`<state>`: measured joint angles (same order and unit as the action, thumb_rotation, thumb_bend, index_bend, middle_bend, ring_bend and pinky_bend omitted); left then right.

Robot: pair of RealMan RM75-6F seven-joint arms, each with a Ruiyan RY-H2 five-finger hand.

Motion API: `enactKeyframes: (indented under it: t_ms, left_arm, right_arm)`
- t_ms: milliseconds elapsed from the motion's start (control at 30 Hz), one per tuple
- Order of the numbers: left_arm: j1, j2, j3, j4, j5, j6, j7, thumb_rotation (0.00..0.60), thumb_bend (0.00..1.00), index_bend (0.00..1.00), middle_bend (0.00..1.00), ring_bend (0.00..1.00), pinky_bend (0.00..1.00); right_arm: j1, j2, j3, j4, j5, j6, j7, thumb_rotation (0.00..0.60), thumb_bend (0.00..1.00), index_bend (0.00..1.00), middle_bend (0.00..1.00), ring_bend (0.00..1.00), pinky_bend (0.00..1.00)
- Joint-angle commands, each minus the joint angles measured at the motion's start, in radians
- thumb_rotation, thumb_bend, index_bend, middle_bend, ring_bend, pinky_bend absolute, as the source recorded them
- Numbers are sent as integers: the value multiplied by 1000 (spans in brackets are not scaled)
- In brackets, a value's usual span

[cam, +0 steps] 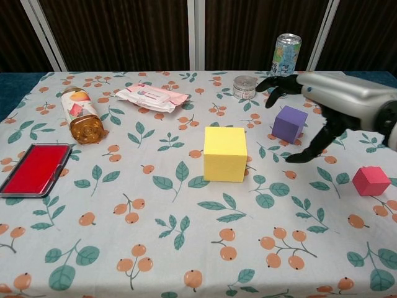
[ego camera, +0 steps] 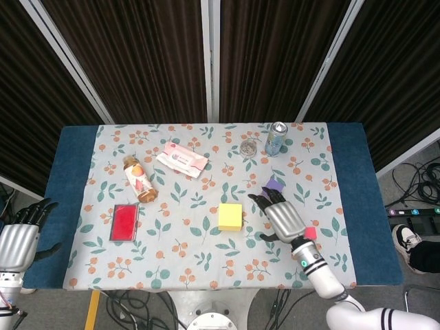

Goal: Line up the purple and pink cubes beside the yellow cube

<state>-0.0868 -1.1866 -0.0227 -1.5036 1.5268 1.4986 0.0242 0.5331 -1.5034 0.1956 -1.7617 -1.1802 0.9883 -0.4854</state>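
The right hand [cam: 322, 102] hangs open over the purple cube [cam: 289, 123], holding nothing. Lower it, grip both sides, then set it beside the yellow cube [cam: 225, 153].

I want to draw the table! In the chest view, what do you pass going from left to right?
Red pad → bottle → wipes pack → yellow cube → small tin → purple cube → pink cube. The can and the right hand overlap the purple cube's place, so I left them out.
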Motion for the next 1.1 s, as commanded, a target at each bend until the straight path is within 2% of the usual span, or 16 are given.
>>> enactKeyframes:
  t_ms: [33, 367, 600, 833, 1100]
  left_arm:
    - [0, -1, 0, 5, 0, -1, -7, 600, 0, 218, 235, 183, 227]
    - [-3, -1, 6, 20, 3, -13, -21, 600, 0, 218, 235, 183, 227]
    - [-6, -3, 6, 25, 6, -15, -24, 600, 0, 218, 236, 183, 227]
    - [-4, -4, 7, 32, 2, -16, -32, 600, 0, 218, 236, 183, 227]
    - [-1, -2, 9, 33, 2, -13, -34, 600, 0, 218, 236, 183, 227]
  right_arm:
    - [47, -59, 15, 40, 59, -22, -45, 600, 0, 122, 200, 7, 98]
    - [138, -170, 33, 161, 165, -48, -69, 600, 43, 160, 202, 8, 98]
    - [184, -224, 31, 222, 221, -63, -78, 600, 78, 279, 268, 51, 103]
    - [202, -250, 33, 240, 224, -43, -52, 600, 152, 371, 300, 104, 135]
    - [261, -262, 86, 271, 239, -57, -35, 600, 157, 378, 306, 112, 138]
